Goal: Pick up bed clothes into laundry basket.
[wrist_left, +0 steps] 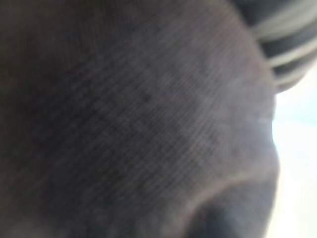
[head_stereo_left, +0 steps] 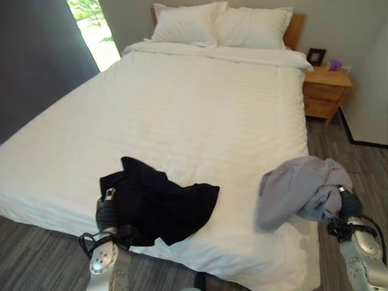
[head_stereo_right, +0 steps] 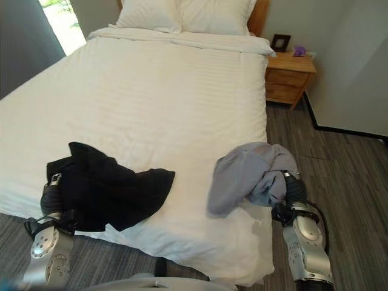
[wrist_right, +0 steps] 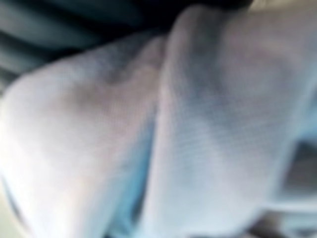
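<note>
No clothes are put away yet, I think; I see no basket. My left hand (head_stereo_left: 107, 209) is tucked under the soft black cloth (head_stereo_left: 160, 203) at the near edge of the big white bed (head_stereo_left: 182, 109). My right hand (head_stereo_right: 290, 187) is buried in the bunched grey cloth (head_stereo_right: 245, 173) at the bed's near right corner. Both hands' fingers are nearly closed on the cloth.

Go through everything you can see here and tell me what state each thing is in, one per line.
black garment: crumpled at the bed's near edge, over the left hand.
grey garment: bunched up, draped over the right hand.
left hand: fingers nearly closed on the cloth.
right hand: fingers nearly closed on the cloth.
bed: made, sheet smooth.
pillows: upright against the headboard.
nightstand: drawers closed.
</note>
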### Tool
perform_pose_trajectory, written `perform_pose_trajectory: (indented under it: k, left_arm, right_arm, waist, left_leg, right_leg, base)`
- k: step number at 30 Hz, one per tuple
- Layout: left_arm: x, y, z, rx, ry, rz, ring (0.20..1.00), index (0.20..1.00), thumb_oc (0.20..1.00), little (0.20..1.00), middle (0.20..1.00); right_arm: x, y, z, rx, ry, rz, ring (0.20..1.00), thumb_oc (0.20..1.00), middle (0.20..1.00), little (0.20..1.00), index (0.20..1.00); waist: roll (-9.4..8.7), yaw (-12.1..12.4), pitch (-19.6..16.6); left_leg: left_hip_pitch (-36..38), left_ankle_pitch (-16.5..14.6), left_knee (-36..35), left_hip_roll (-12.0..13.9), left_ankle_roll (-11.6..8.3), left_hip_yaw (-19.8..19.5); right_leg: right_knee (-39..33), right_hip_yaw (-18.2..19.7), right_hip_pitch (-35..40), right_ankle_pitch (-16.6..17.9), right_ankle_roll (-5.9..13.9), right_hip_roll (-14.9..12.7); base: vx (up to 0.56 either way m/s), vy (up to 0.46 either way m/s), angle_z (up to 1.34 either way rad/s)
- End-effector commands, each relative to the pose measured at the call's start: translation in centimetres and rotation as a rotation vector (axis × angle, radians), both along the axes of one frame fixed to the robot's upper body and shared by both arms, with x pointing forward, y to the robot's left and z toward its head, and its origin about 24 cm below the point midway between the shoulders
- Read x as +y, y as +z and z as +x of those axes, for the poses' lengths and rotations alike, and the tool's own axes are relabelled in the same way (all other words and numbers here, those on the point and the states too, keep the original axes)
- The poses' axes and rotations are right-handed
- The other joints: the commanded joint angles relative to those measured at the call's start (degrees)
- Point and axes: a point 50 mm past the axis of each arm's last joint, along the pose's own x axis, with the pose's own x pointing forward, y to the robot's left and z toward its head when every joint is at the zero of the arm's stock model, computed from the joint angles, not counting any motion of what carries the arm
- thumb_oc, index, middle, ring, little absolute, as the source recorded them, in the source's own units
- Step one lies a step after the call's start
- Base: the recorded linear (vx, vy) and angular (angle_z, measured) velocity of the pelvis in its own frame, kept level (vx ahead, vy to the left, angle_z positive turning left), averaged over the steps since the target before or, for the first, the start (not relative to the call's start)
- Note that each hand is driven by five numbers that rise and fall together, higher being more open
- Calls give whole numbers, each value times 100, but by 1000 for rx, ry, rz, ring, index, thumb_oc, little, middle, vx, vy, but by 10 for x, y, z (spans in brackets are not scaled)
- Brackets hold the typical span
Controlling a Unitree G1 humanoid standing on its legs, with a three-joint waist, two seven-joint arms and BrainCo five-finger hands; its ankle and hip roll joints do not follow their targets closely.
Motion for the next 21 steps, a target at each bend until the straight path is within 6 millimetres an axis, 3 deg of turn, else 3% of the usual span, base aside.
perform_pose_trajectory:
  k: [1, 6, 8, 10, 11, 12, 14, 15, 16, 19, 20, 21]
  left_arm:
    - [12, 34, 11, -144, 5, 135, 200, 200, 200, 200, 200]
    - [14, 38, 14, -165, 24, 136, 200, 200, 200, 200, 200]
    - [19, 50, 19, -203, 35, 177, 200, 200, 200, 200, 200]
    - [27, 72, 22, -277, 84, 260, 200, 200, 200, 200, 200]
    - [31, 85, 20, -333, 124, 279, 200, 200, 200, 200, 200]
    - [32, 85, 20, -334, 125, 279, 200, 200, 200, 200, 200]
    - [35, 94, 19, -367, 142, 314, 200, 200, 200, 200, 200]
    - [37, 100, 18, -389, 136, 332, 200, 200, 200, 200, 200]
    - [37, 100, 18, -389, 135, 333, 200, 200, 200, 200, 200]
    - [34, 109, 21, -396, 85, 387, 200, 200, 200, 200, 200]
    - [33, 113, 23, -399, 63, 415, 200, 200, 200, 200, 200]
    - [32, 119, 23, -414, 49, 434, 200, 200, 200, 200, 200]
  right_arm:
    - [-2, 38, 16, -202, 9, -63, 200, 200, 200, 200, 200]
    - [-11, 41, 13, -209, -56, -82, 200, 200, 200, 200, 200]
    - [-15, 48, 14, -239, -71, -96, 200, 200, 200, 200, 200]
    - [-11, 60, 24, -295, -63, -107, 200, 200, 200, 200, 200]
    - [-11, 64, 29, -319, -63, -97, 200, 200, 200, 200, 200]
    - [-11, 65, 29, -321, -63, -97, 200, 200, 200, 200, 200]
    - [-13, 67, 27, -337, -85, -100, 200, 200, 200, 200, 200]
    - [-21, 67, 19, -338, -131, -104, 200, 200, 200, 200, 200]
    - [-21, 66, 18, -337, -132, -103, 200, 200, 200, 200, 200]
    - [-25, 61, 8, -316, -165, -103, 200, 200, 200, 200, 200]
    - [-24, 58, 6, -312, -178, -105, 200, 200, 200, 200, 200]
    - [-18, 57, 5, -314, -165, -96, 200, 200, 200, 200, 200]
  waist:
    - [-97, 49, -41]
    - [-63, -28, -30]
    - [-108, -73, 75]
    - [-177, 44, 216]
    - [-239, 75, 227]
    - [-256, 91, 222]
    - [-251, 48, 218]
    - [-230, -126, 186]
    - [-229, -93, 169]
    - [-267, -243, 234]
    - [-267, -253, 322]
    - [-134, -70, 491]
  left_leg:
    - [639, -585, 100, -42, 35, 522]
    - [670, -680, 186, -2, 16, 521]
    - [491, -810, 666, -24, -27, 447]
    - [289, -998, 1152, -394, -56, -641]
    - [337, -1200, 1340, -616, 35, -1383]
    - [310, -1175, 1341, -634, 35, -1362]
    - [461, -1418, 1330, -754, 189, -1841]
    - [584, -1386, 815, -673, 311, -1678]
    - [620, -1344, 723, -652, 316, -1651]
    - [771, -1186, 366, -680, 433, -1127]
    - [748, -1163, 360, -688, 471, -895]
    - [590, -1038, 465, -544, 444, -364]
  right_leg:
    - [389, -303, -653, 242, 63, -131]
    - [528, -219, -666, 115, 46, -112]
    - [526, -119, -694, 138, 20, -139]
    - [645, 430, -1050, 310, -11, -38]
    - [681, 1111, -1363, 527, 72, 158]
    - [677, 1137, -1391, 553, 79, 144]
    - [668, 1640, -1634, 752, 171, 351]
    - [529, 1764, -1783, 938, 269, 430]
    - [509, 1791, -1788, 959, 273, 444]
    - [379, 2061, -1991, 1272, 568, 446]
    - [467, 1921, -2100, 1314, 632, 420]
    - [874, 704, -2110, 814, 413, 75]
  base:
    - [0, 0, 0]
    - [21, -7, 0]
    - [-62, -4, -10]
    - [-143, 17, -47]
    - [-94, 23, -142]
    - [-88, 62, -200]
    - [-110, 140, -204]
    - [-121, 157, -163]
    - [-169, 176, -129]
    - [-152, 181, -120]
    - [-405, 116, -132]
    - [-380, 48, -136]
